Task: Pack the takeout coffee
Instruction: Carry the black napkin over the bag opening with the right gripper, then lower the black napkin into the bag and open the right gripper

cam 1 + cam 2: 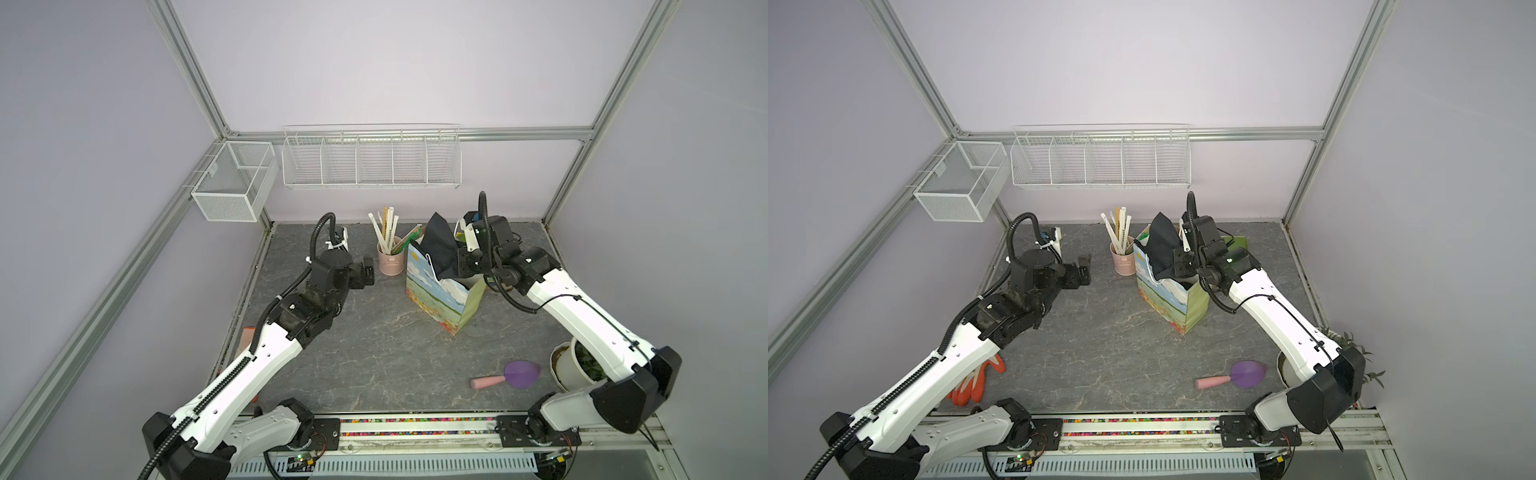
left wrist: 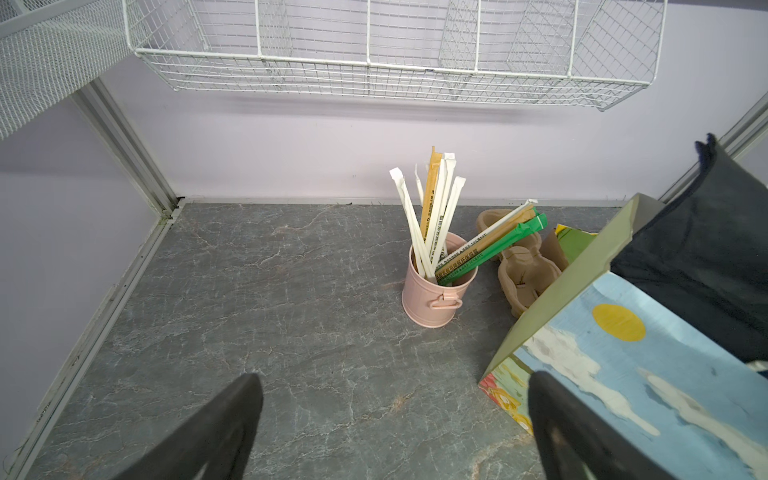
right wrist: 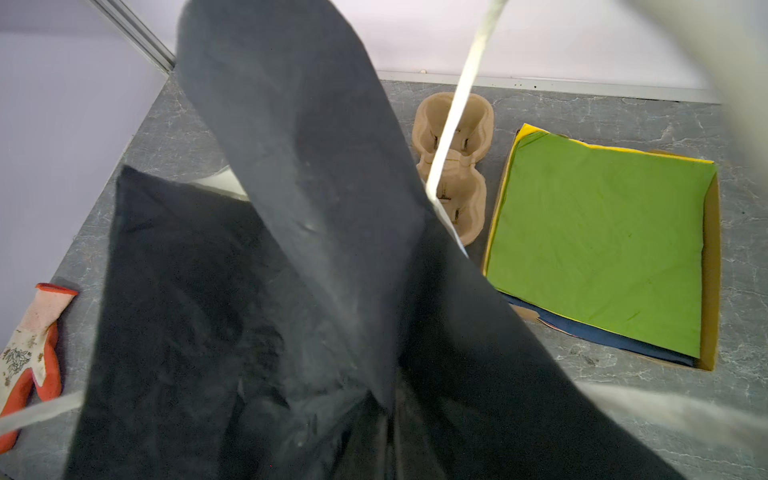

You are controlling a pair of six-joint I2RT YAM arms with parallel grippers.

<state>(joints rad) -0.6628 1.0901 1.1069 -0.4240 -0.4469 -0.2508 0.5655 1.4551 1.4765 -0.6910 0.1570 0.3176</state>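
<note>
At the back of the grey marbled table (image 1: pixel 374 365), my left claw (image 1: pixel 368 272) hangs over the surface with its jaws spread as wide as they go and nothing between them. It points toward the pink metal bucket (image 1: pixel 390 262) of wrapped straws (image 1: pixel 386 232), near it but apart.

My right claw (image 1: pixel 466 261) is at the mouth of the painted paper gift bag (image 1: pixel 432 301), which stands upright just beside the bucket. Its jaws are closed tight. A dark navy sheet (image 3: pixel 291 208) rises out of the bag and covers my fingers in the right wrist view, so I cannot tell whether they pinch it.

Behind the bag lies a pulp cup carrier (image 3: pixel 455 166). Beside it is a shallow cardboard tray (image 3: pixel 711 266) with a green sheet (image 3: pixel 602 249) on top of its stack.

The takeout coffee cup shows in none of my views, so I cannot tell where it is.
</note>
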